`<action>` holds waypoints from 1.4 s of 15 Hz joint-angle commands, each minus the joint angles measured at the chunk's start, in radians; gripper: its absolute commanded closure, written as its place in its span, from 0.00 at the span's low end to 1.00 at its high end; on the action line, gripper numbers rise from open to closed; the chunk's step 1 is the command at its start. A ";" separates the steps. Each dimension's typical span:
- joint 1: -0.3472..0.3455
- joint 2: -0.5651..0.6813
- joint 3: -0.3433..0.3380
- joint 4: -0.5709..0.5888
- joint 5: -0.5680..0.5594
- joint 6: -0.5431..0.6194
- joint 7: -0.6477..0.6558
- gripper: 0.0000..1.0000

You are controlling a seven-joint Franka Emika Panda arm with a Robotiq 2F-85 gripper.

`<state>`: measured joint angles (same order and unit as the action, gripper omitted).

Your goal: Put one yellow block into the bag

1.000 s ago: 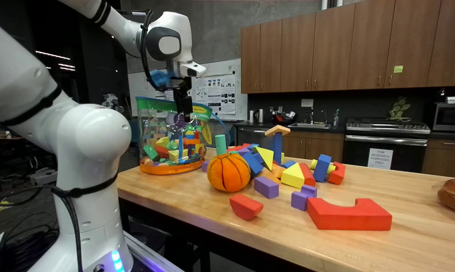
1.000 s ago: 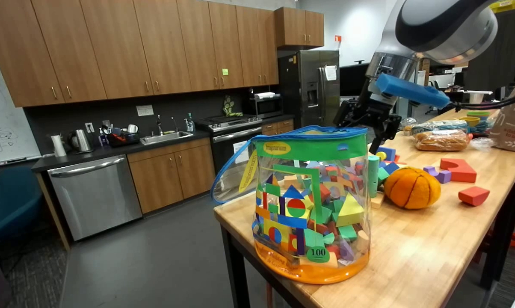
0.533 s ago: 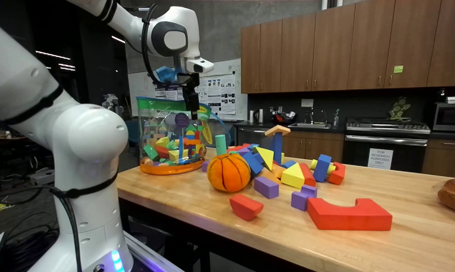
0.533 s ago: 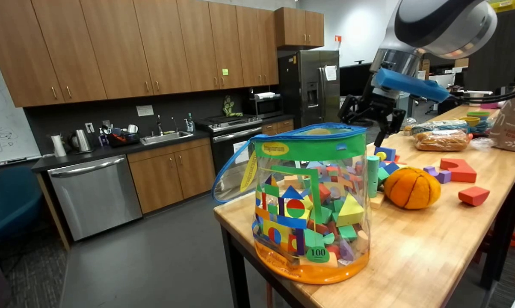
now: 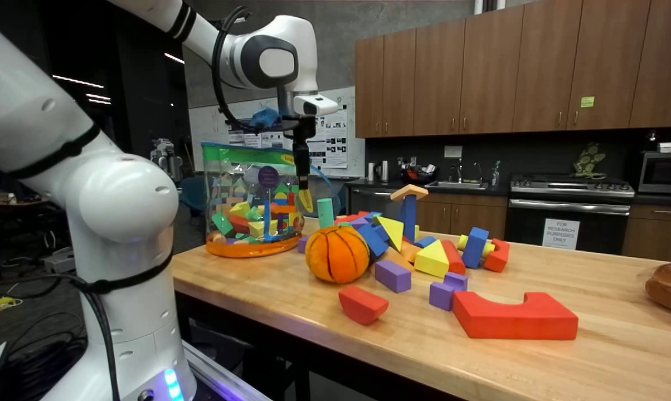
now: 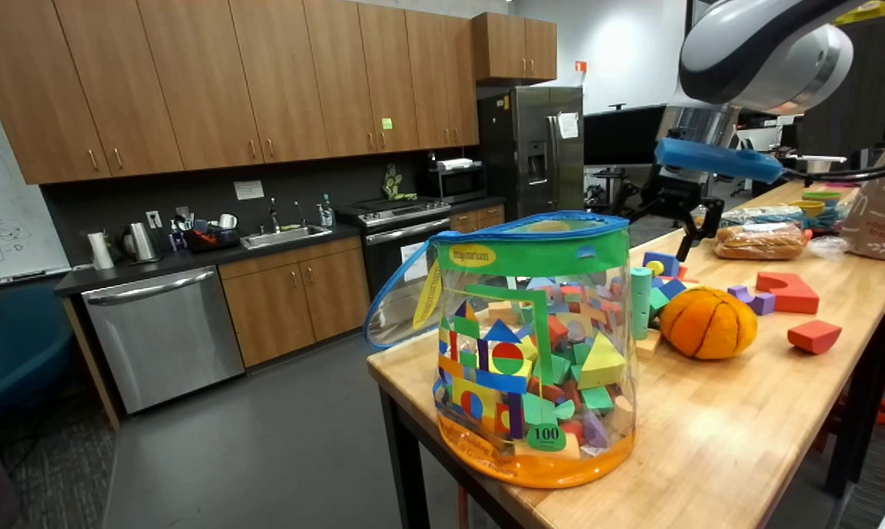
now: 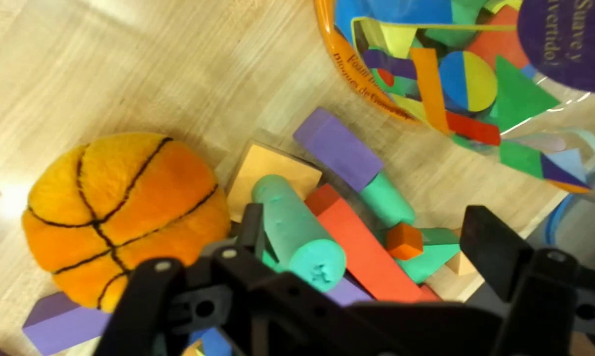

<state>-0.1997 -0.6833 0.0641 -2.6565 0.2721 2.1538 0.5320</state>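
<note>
The see-through bag with green trim stands on the table in both exterior views point(image 5: 245, 153) point(image 6: 545, 253), with its top open and many foam blocks inside. A yellow triangular block point(image 6: 603, 362) shows through its wall. Outside the bag, a yellow triangle point(image 5: 391, 230) and a yellow wedge block point(image 5: 432, 259) lie in the pile of blocks. My gripper point(image 5: 302, 181) hangs in the air beside the bag's rim, on the pile side. In the wrist view, my gripper point(image 7: 364, 222) is open with nothing between its fingers, above a green cylinder point(image 7: 297, 230) and a red block point(image 7: 364, 247).
An orange basketball-like ball point(image 5: 337, 254) sits between the bag and the front blocks. A blue pillar point(image 5: 408, 217) with a tan piece on top stands up from the pile. A red arch block point(image 5: 516, 317) lies nearer the table's front edge. Bread point(image 6: 758, 241) lies farther along.
My gripper has moved away from the bag's mouth toward the pile of blocks, to the right in both exterior views, and slightly lower in the last half second. The bag and blocks look unchanged.
</note>
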 commanded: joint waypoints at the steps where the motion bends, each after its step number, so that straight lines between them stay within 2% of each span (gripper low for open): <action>1: -0.051 0.064 -0.002 0.029 -0.054 0.002 0.068 0.00; 5: -0.067 0.122 -0.013 0.056 -0.090 0.001 0.098 0.00; 13: -0.024 0.245 0.012 0.123 -0.109 0.045 0.133 0.00; 21: 0.003 0.346 0.005 0.172 -0.157 0.051 0.165 0.00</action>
<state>-0.2155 -0.3874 0.0775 -2.5160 0.1436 2.2032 0.6629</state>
